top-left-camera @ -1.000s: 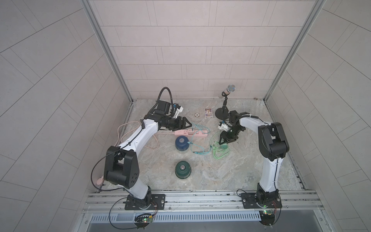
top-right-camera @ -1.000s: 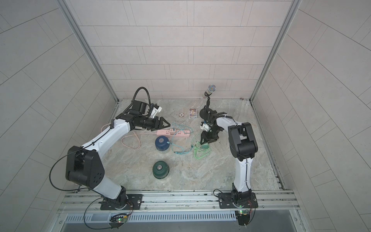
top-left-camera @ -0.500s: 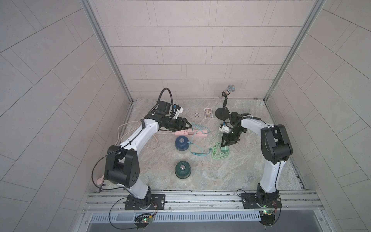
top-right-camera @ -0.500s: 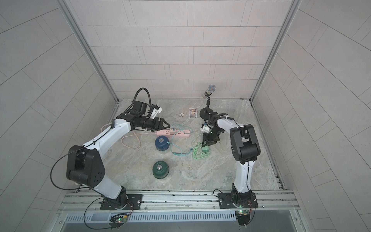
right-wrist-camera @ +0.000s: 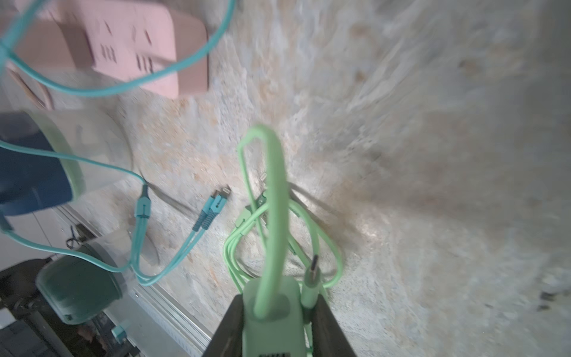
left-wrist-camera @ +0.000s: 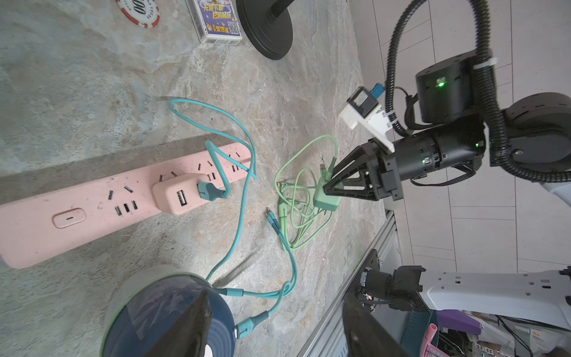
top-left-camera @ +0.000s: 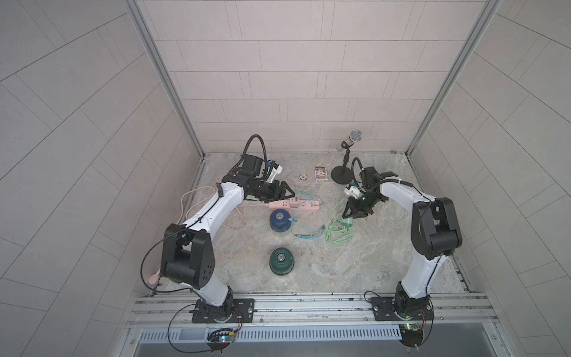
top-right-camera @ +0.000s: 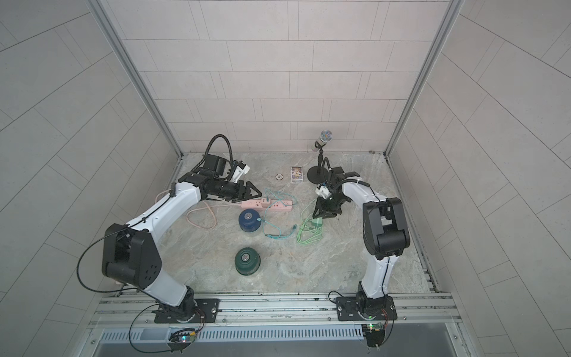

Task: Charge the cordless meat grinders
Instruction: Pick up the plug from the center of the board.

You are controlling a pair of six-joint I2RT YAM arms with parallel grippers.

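Note:
The dark blue meat grinder stands just in front of the pink power strip. A teal cable runs from a pink adapter on the strip into its side. The dark green meat grinder stands alone nearer the front, with no cable on it. My right gripper is shut on a light green charger plug, low over its coiled green cable. My left gripper hovers open at the strip's left end, holding nothing.
A microphone on a black round stand is at the back right, close behind my right arm. A small card box and a poker chip lie at the back. The strip's pink cord loops at the left.
My right gripper has moved the green charger plug slightly back and to the right while staying over the green cable. The left arm has not moved.

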